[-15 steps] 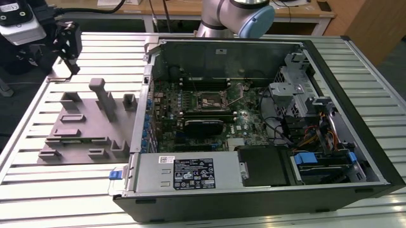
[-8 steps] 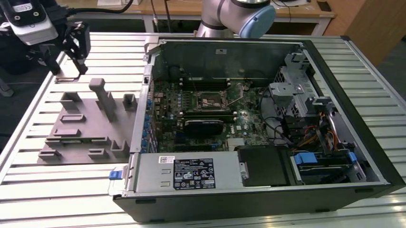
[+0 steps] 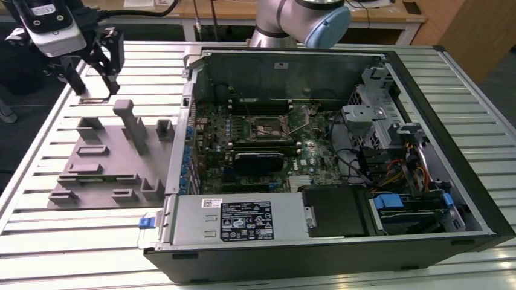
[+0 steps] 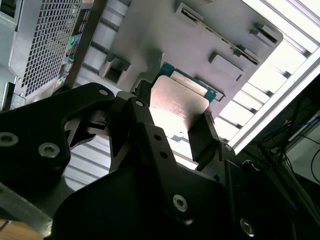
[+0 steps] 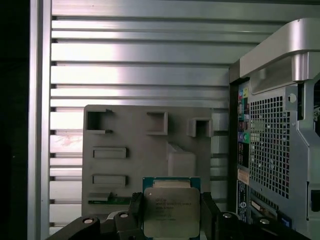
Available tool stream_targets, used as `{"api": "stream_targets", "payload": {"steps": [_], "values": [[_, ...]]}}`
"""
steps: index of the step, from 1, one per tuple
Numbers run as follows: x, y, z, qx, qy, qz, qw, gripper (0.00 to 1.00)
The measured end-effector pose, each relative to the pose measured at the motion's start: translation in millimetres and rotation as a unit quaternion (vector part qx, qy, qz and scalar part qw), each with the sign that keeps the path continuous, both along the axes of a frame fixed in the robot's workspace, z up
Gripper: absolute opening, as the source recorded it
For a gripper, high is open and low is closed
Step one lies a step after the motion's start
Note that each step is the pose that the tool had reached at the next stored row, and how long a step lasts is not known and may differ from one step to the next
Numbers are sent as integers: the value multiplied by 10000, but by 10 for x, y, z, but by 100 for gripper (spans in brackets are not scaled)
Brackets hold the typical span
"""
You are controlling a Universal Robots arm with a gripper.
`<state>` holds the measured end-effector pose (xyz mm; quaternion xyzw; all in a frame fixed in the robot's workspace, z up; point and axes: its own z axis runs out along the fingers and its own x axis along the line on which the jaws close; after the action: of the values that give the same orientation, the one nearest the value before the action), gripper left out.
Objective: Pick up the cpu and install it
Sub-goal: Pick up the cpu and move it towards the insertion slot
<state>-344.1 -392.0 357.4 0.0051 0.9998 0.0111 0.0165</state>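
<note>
Cpu: pinched by two opposite edges between the dark fingers, silvery lid facing the cameras and a green rim peeking past it in both wrist views. Closed onto it from either side, flush against those edges. Hung with the gripper over the twelve o'clock end of the grey fixture block in the exterior view, at about ten o'clock from the open computer case. Lifted clear of the block, not resting on it. Saw block and case lying on the slatted metal desk, the block just beside the case at its nine o'clock. Saw inside the case a green motherboard with a square socket near its middle, well apart from the gripper, and a grey power supply at six o'clock of the socket. Noted the pale arm at twelve o'clock of the case.
</note>
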Motion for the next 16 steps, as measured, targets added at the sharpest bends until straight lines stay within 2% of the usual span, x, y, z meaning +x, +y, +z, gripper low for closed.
{"api": "stream_targets", "payload": {"steps": [16], "values": [[229,10,0,0,4,0,10000,54]]}}
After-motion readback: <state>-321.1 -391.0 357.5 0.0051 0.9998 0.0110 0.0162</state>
